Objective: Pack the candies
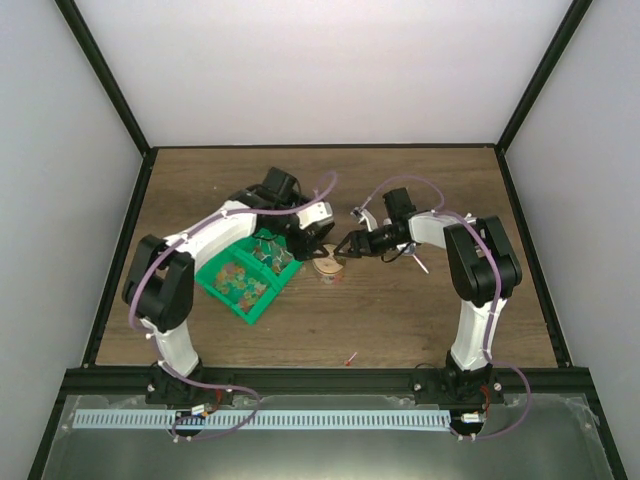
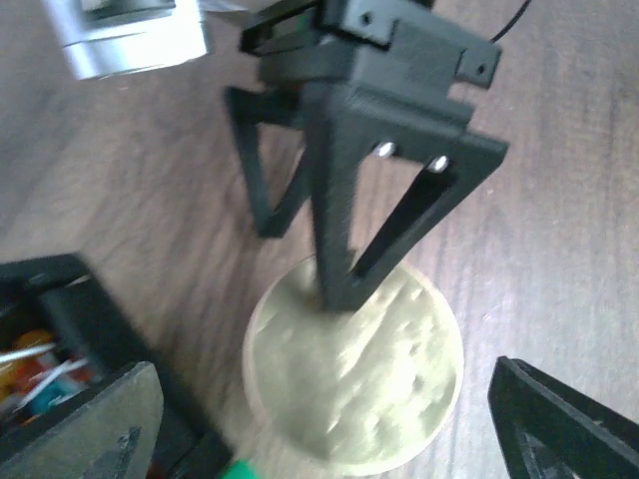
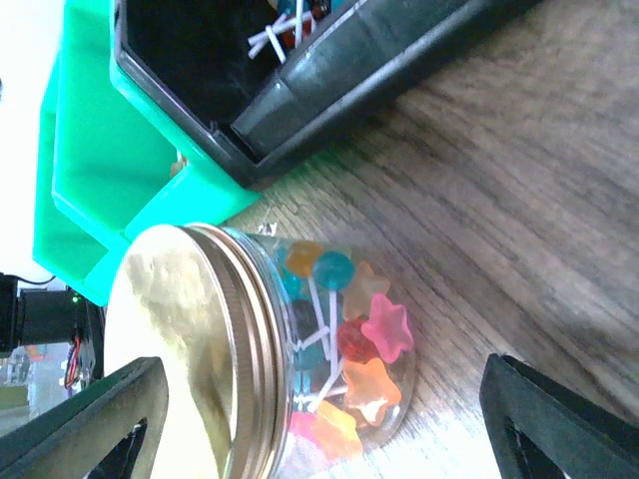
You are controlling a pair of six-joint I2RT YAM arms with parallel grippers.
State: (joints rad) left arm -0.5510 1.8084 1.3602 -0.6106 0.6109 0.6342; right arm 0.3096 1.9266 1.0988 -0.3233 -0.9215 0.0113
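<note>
Lid looks seated on the jar w/ candies inside, so imo the step is snugging it down. Tip: square the right gripper on the lid rim b4 closing, and don't shove the jar across the surface into the bin. Both grippers are spread wide and holding nothing. The jar sits between the right one's fingers, contact unclear. The left gripper hovers above the lid. More candies are in the bin beyond.

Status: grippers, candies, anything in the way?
Left gripper open over the gold lid. Right gripper open, finger crowding the lid's edge. Candies in the jar, lid on; more in the green tray.
</note>
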